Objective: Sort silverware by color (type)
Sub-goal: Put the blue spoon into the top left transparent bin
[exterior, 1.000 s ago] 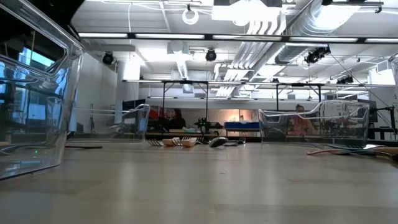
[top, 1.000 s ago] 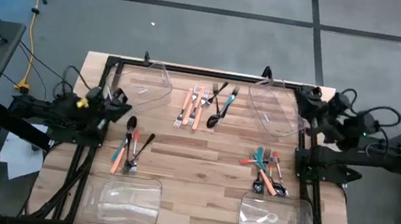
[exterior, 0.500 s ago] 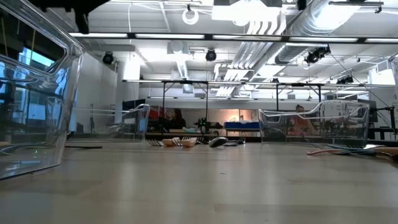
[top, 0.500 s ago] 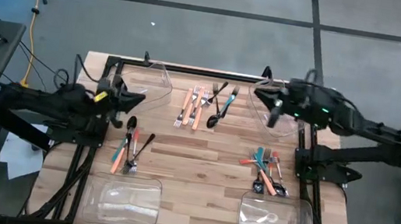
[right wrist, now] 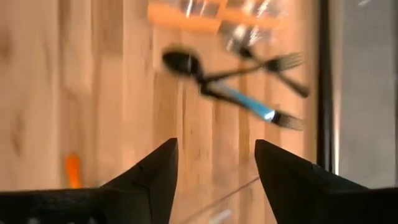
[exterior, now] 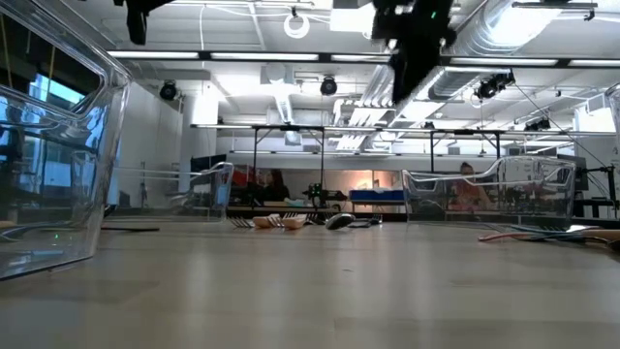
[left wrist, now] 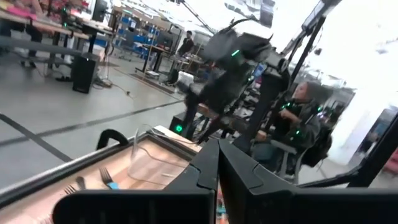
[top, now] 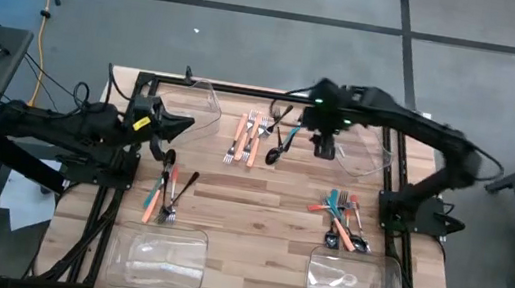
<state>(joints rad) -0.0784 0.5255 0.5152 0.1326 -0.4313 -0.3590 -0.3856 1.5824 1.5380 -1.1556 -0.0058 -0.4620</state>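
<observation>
The silverware lies in three loose heaps on the wooden table: orange-handled, black and teal pieces at the far middle, another heap at the left, a third at the right. My right gripper hangs open above the table, pointing steeply down, just right of the far heap. Its wrist view shows a black spoon and a teal-handled fork beyond its own fingertips, with bare wood beneath. My left gripper is shut, raised and level at the table's left side, with nothing in it.
Clear plastic bins stand at the four corners: far left, far right, near left, near right. A black frame rims the table. People sit beyond the table. Bare wood shows in the middle.
My right arm has swung out from the table's right edge toward the far middle heap, and its gripper has tipped from level to steeply downward. My left gripper has risen and edged toward the table's middle. The silverware has kept still.
</observation>
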